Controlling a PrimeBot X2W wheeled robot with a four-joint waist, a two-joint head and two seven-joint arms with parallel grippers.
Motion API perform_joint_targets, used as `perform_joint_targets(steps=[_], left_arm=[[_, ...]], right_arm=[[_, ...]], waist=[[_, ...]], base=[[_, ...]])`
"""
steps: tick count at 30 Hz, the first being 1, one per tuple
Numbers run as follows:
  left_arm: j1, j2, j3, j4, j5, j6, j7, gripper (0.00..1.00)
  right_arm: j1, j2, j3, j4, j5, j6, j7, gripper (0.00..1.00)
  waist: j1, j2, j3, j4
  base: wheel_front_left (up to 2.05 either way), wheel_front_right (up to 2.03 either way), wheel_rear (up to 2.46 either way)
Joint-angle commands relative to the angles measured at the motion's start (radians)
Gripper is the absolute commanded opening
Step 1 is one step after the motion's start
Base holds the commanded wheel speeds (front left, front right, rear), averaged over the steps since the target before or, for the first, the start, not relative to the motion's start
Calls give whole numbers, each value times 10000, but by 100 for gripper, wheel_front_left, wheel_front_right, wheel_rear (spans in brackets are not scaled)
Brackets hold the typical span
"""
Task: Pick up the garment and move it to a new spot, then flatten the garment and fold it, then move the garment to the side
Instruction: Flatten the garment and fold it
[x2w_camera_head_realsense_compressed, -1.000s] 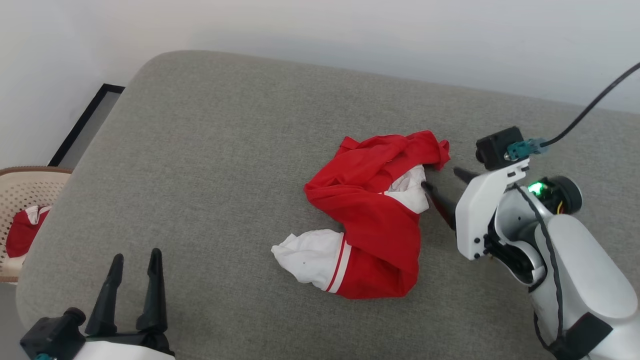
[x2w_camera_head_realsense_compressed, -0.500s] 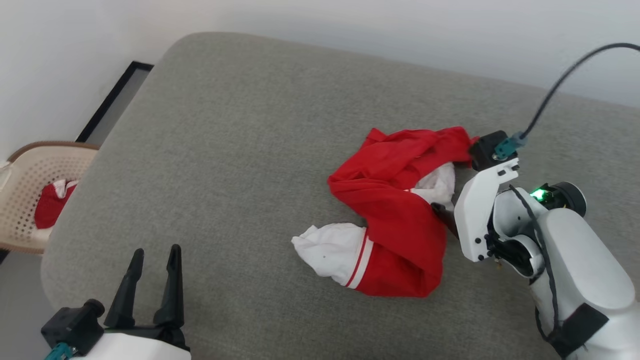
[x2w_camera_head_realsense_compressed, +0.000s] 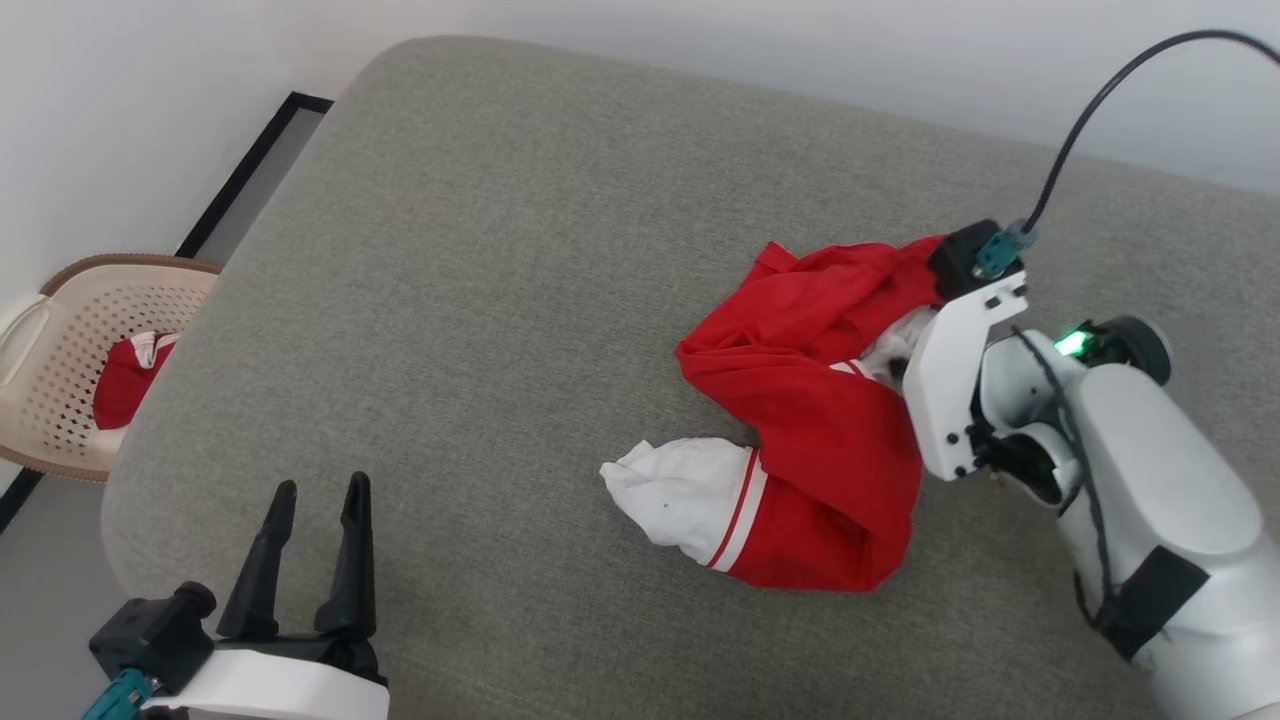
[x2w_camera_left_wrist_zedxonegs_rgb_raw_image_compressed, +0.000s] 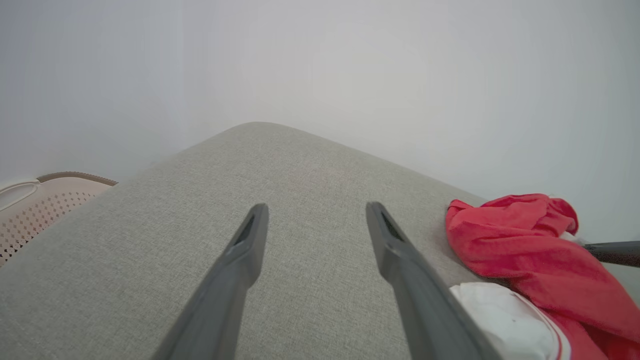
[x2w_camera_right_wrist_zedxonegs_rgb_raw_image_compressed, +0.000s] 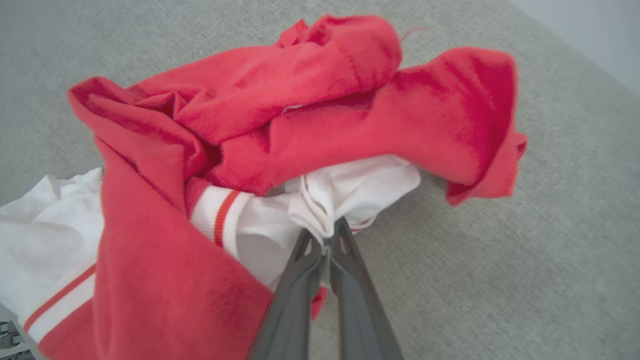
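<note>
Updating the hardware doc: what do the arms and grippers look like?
Left gripper and right gripper: two long dark tapered fingers each. Right arm: glossy white shells, black band, green LED, black camera with teal plug and black cable.

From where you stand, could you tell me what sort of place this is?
Probably a home-like room: a grey upholstered cushion against a white wall, the crumpled garment on it, and a perforated laundry basket.

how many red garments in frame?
2: the garment crumpled on the cushion, right gripper shut on its sleeve; a second red garment in the basket at left. Basket may hide more.
</note>
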Motion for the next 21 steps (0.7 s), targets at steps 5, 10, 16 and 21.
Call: perform_joint_targets(steps=[5,10,16,21], left_arm=[[76,-40,147,-11,-74,-28,-51,100],[65,2,202,-72,-36,-28,-51,100],[113,39,239,-136,-12,-28,-51,100],[89,84,237,-168,-48,-28,-50,100]], right_arm=[[-83,-276,-177,-539,191,-3,-37,0],[421,-647,-871,-1713,211,-3,317,0],[1440,-772,-2170,-3045,-231,-3,936,0],[2615,-550,-3455,-4103,-585,-3,1793,0]], waist=[[0,0,-19,-189],[0,0,-23,-526],[0,0,-12,-860],[0,0,20,-1054]], base=[[0,0,0],[0,0,0],[0,0,0],[0,0,0]])
